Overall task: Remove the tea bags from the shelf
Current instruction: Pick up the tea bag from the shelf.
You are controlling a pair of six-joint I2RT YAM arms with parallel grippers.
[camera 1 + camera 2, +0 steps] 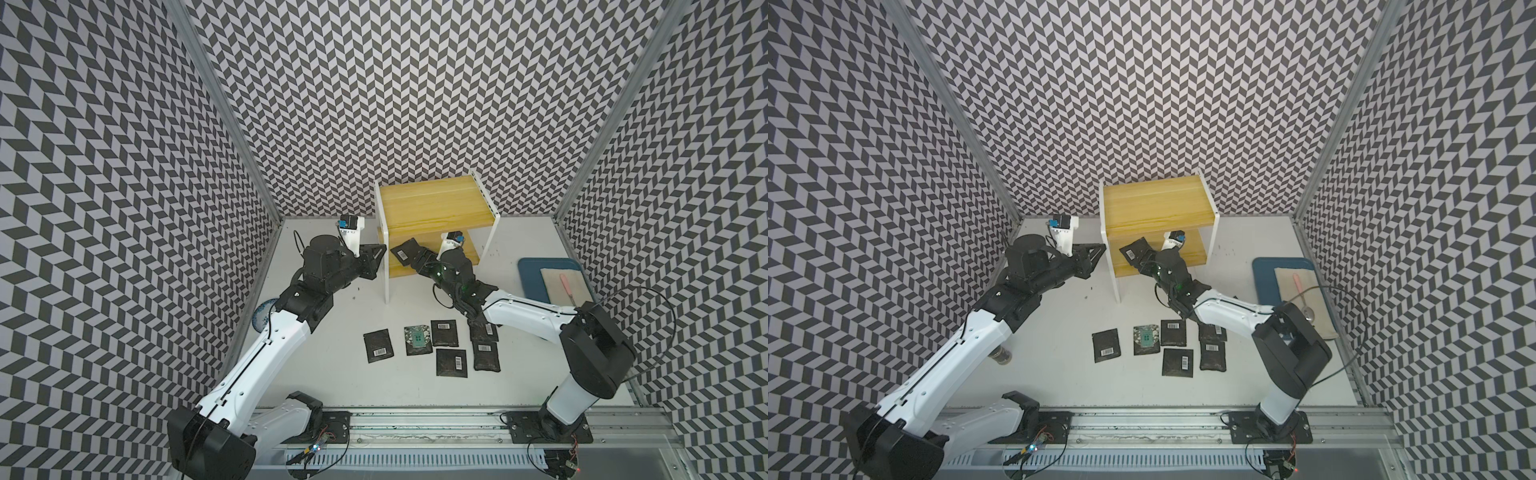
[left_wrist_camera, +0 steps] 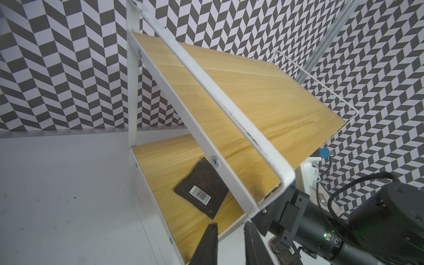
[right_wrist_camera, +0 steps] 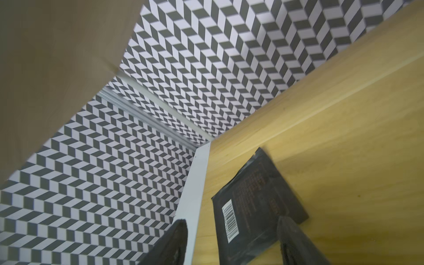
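Only barcodes (image 2: pixel 200 195) on the tea bags (image 2: pixel 207 180) (digits probably illegible).

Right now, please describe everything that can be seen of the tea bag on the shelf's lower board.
The tea bag is a flat, square, black sachet, foil-like, with faint print and a white barcode label facing up. It lies turned cornerwise on the lower board of the shelf, near its white end frame. The right gripper stands open over it; one fingertip covers a corner, contact unclear.
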